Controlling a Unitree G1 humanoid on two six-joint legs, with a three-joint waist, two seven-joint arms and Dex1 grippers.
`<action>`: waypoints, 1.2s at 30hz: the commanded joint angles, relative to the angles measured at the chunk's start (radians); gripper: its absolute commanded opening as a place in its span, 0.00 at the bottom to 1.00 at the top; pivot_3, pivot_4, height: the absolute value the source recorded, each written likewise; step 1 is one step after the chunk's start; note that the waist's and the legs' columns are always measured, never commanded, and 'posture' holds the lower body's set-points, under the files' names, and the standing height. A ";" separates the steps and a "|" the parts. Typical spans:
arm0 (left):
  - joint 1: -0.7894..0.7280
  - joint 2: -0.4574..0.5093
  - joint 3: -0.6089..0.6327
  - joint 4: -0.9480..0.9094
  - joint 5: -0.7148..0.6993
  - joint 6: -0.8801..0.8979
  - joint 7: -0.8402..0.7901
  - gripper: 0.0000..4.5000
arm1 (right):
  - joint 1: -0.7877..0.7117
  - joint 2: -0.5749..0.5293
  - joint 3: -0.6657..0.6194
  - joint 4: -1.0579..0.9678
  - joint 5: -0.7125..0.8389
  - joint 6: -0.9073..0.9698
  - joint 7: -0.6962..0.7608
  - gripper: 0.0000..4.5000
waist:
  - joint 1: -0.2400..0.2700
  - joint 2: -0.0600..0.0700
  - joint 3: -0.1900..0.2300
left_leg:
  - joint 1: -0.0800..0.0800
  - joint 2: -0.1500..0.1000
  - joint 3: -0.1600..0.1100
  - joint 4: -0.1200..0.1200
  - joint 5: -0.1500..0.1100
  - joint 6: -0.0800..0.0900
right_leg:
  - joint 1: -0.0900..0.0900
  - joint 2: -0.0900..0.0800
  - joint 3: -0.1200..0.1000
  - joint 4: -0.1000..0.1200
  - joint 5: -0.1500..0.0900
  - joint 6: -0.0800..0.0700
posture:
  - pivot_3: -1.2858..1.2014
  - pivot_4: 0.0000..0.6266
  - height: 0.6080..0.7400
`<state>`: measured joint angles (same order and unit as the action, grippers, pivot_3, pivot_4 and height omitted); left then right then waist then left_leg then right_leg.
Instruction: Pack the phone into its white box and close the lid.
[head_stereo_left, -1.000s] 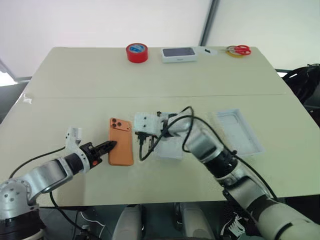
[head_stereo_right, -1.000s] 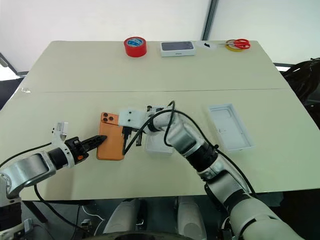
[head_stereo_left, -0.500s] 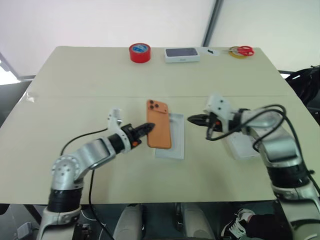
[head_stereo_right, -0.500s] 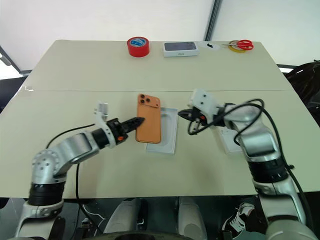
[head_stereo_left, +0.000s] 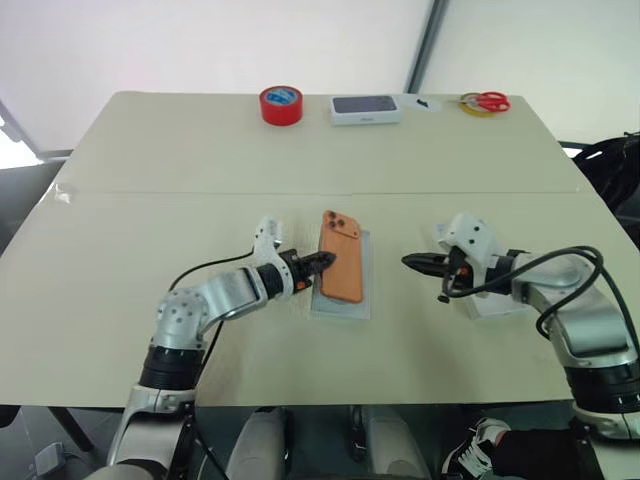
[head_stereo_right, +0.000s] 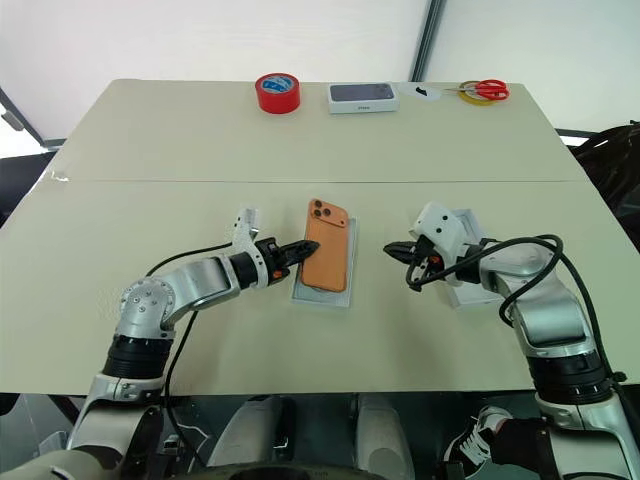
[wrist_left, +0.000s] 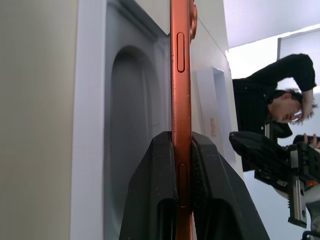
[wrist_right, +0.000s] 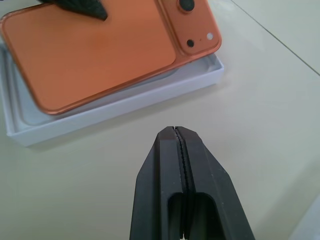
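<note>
Surface: I work over a pale beige table (head_stereo_left: 120, 230) before a white wall; a red tape roll (head_stereo_left: 280, 104), a white box with a dark top (head_stereo_left: 366, 108) and red-handled scissors (head_stereo_left: 481, 100) lie along the upper edge of the frame.
Task thing: the flat orange smartphone with its raised camera block (head_stereo_left: 340, 255) is at the centre of the frame, over the shallow white cardboard tray (head_stereo_left: 365, 300). Its camera end points to the top of the frame, a little tilted against the tray.
Key relation: the phone's long axis runs almost along the tray's long axis, but its left long edge is lifted, so I judge that it is not yet seated flat.
Left gripper (head_stereo_left: 316, 262): it comes from the left of the frame and its two black fingers are clamped on the phone's left long edge; this arm is the nearer one.
Right gripper (head_stereo_left: 411, 262): fingers pressed together on nothing, to the right of the tray and apart from it, pointing toward the phone.
Lid: the white cover (head_stereo_right: 462, 296) lies at the right, partly under the right arm.
Change: a second ago the phone lay on the bare table left of the tray, and the right gripper reached across the tray to it; now the phone is over the tray and the right arm has drawn back to the right.
</note>
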<state>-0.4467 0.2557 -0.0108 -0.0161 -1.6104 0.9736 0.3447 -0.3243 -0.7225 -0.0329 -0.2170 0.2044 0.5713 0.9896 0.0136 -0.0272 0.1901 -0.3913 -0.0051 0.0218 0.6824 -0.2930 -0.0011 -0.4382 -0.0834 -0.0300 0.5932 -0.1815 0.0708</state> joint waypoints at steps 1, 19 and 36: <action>-0.028 -0.011 0.014 -0.015 0.010 0.022 -0.023 0.01 | -0.019 -0.014 -0.017 -0.007 0.020 -0.019 -0.013 0.00 | 0.000 0.000 0.000 | 0.000 0.000 0.000 0.000 0.000 0.000 | 0.000 0.000 0.000 0.000 0.000 0.000 | 0.52 0.24 0.94; 0.064 0.187 0.151 -0.195 -0.192 0.054 0.040 0.94 | -0.112 -0.016 0.092 0.063 -0.037 -0.065 -0.048 0.00 | -0.001 0.000 0.000 | 0.000 0.002 0.000 0.000 0.000 0.000 | -0.001 0.000 0.000 0.001 0.000 0.000 | 0.52 0.24 0.94; -0.044 0.321 -0.136 -0.223 0.534 0.060 -0.232 0.01 | -0.239 0.028 0.345 0.084 -0.253 0.034 -0.143 0.00 | 0.000 0.000 0.001 | -0.001 0.000 0.000 0.000 0.000 0.000 | -0.001 0.000 0.000 0.000 0.000 0.000 | 0.52 0.24 0.94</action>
<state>-0.4545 0.5827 -0.0913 -0.2389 -1.1682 1.0380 0.1608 -0.5430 -0.7038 0.2975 -0.0798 -0.0238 0.6059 0.8611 0.0137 -0.0273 0.1906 -0.3919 -0.0058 0.0224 0.6824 -0.2929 -0.0014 -0.4388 -0.0832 -0.0302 0.5932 -0.1816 0.0707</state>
